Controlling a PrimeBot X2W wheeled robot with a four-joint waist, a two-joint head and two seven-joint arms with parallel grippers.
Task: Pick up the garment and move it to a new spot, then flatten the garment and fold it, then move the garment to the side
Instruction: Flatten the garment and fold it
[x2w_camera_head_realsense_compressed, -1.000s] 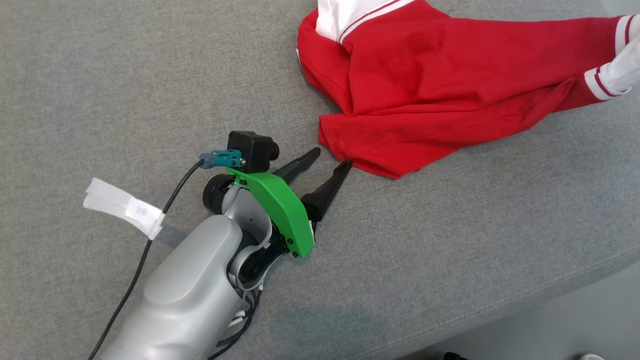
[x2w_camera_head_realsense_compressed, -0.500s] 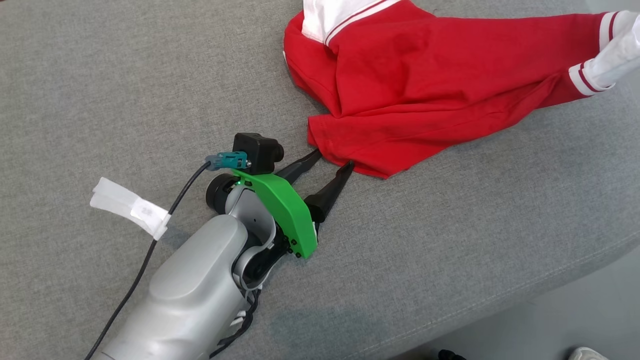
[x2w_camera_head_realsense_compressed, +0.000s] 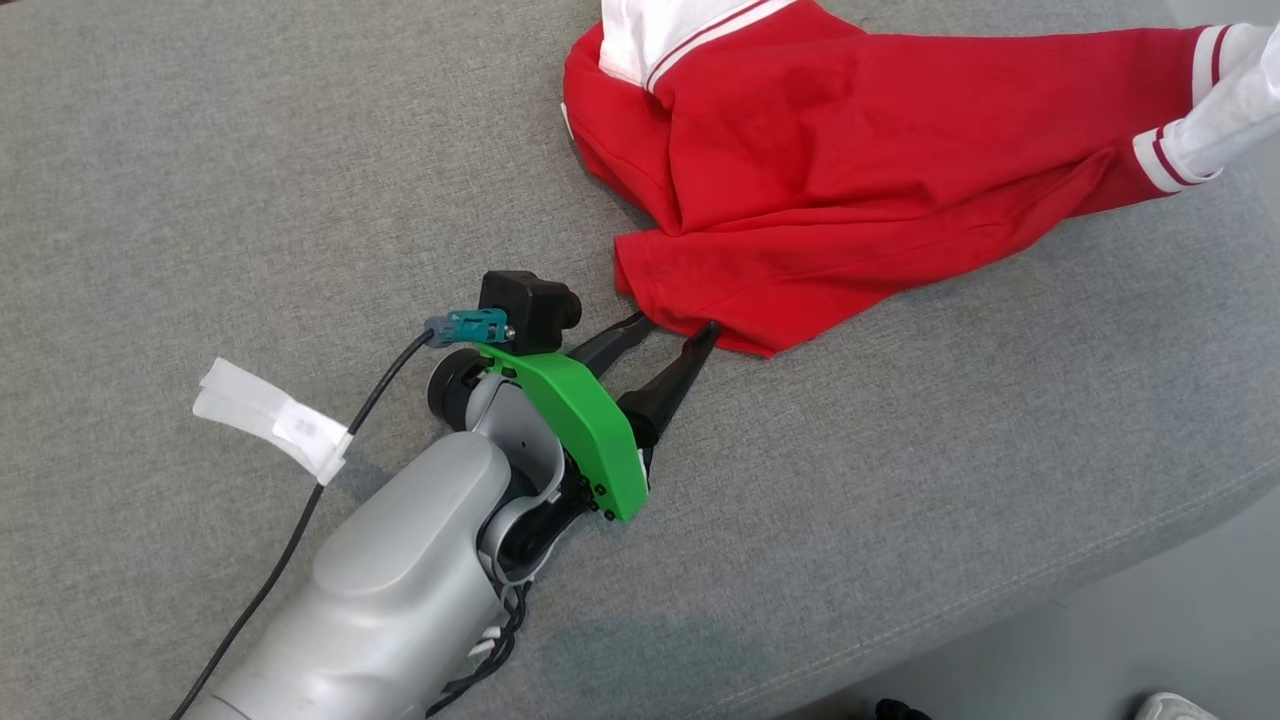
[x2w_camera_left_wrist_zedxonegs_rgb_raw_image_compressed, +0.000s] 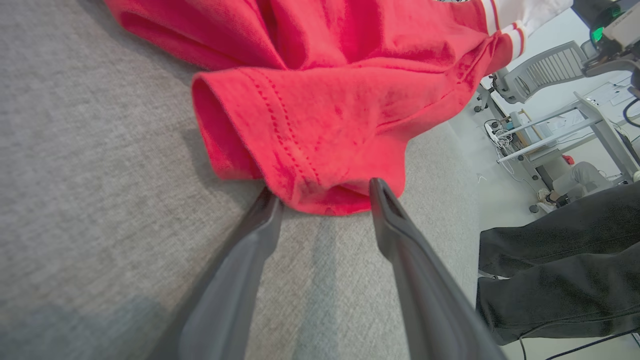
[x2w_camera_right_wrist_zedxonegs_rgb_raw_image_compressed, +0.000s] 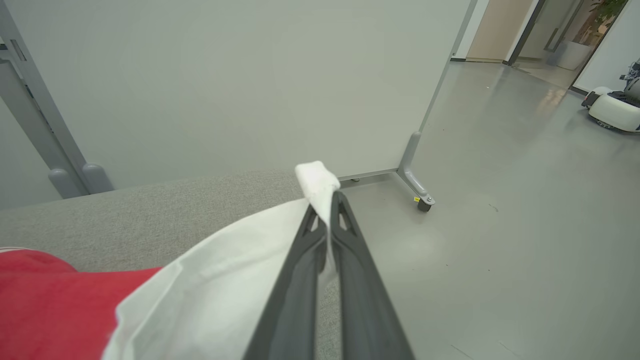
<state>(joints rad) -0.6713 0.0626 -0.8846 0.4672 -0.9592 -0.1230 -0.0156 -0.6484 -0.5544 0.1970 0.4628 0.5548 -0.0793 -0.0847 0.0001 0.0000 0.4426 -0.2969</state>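
Here, red garment (x2w_camera_head_realsense_compressed: 850, 200) crumpled on grey cushion (x2w_camera_head_realsense_compressed: 300, 200), well back from its front edge. Left gripper (x2w_camera_head_realsense_compressed: 675, 328) spread wide, fingertips flanking the near hem corner, clasping nothing. Right gripper (x2w_camera_right_wrist_zedxonegs_rgb_raw_image_compressed: 327, 200) pinched tight on the white sleeve end at the garment's right. Probably soft, light and limp, prone to sag and bunch; best taken at the stitched hem corner, both layers together.
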